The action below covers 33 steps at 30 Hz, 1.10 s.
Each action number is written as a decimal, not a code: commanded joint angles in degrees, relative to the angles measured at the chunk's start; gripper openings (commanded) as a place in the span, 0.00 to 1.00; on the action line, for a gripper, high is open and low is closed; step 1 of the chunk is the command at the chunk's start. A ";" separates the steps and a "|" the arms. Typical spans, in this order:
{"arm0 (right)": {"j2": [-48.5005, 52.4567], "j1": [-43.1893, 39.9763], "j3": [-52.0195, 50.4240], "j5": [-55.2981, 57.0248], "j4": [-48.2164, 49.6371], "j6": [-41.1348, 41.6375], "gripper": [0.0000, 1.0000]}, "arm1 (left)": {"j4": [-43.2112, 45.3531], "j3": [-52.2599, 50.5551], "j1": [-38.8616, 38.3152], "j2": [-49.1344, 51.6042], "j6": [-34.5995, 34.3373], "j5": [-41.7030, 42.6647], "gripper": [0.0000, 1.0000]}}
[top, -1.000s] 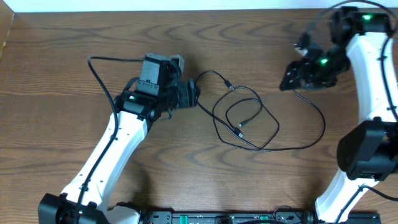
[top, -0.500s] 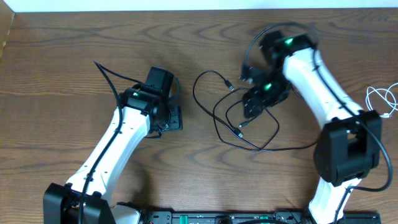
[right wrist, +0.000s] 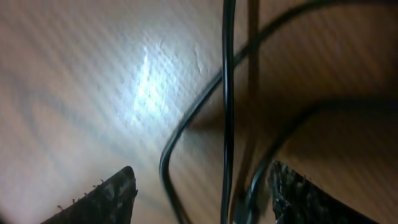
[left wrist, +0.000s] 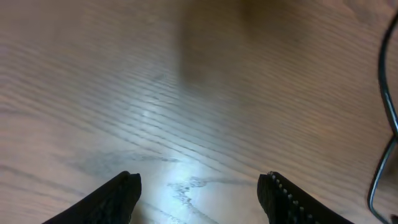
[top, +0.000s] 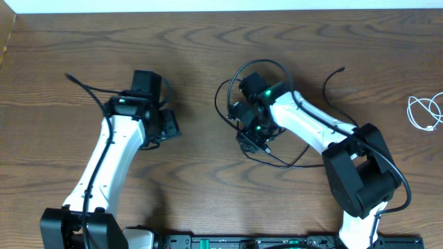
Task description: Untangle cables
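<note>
A tangle of black cables (top: 294, 158) lies in loops at the table's middle, and one free end (top: 333, 75) curls up to the right. A white cable (top: 423, 111) lies coiled at the far right edge. My right gripper (top: 251, 140) is down over the tangle's left side. In the right wrist view its jaws stand apart, with black cable strands (right wrist: 227, 93) running between the fingertips (right wrist: 106, 198); it is open (right wrist: 202, 196). My left gripper (top: 166, 127) sits left of the tangle, open (left wrist: 199, 193) over bare wood, with a cable (left wrist: 388, 118) at that view's right edge.
The wooden table's far edge (top: 208, 11) meets a white wall. The right arm's elbow (top: 360, 166) sits over the right front area, and the arm bases stand along the front edge.
My right arm swung from the far right to the tangle and came down over it. My left arm drew back to the left, away from the cables. The loops stayed where they were.
</note>
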 commanded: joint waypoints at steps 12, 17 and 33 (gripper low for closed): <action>-0.20 3.28 -4.00 7.04 6.82 6.73 0.30 | -1.07 0.37 0.90 0.46 -1.16 -0.46 0.66; -0.20 3.28 -4.02 7.04 5.99 8.50 0.18 | -1.11 0.33 0.90 0.48 -1.16 -0.46 0.66; -0.63 3.26 -2.32 4.55 2.89 9.88 0.01 | -1.11 0.33 0.90 0.46 -1.16 -0.48 0.66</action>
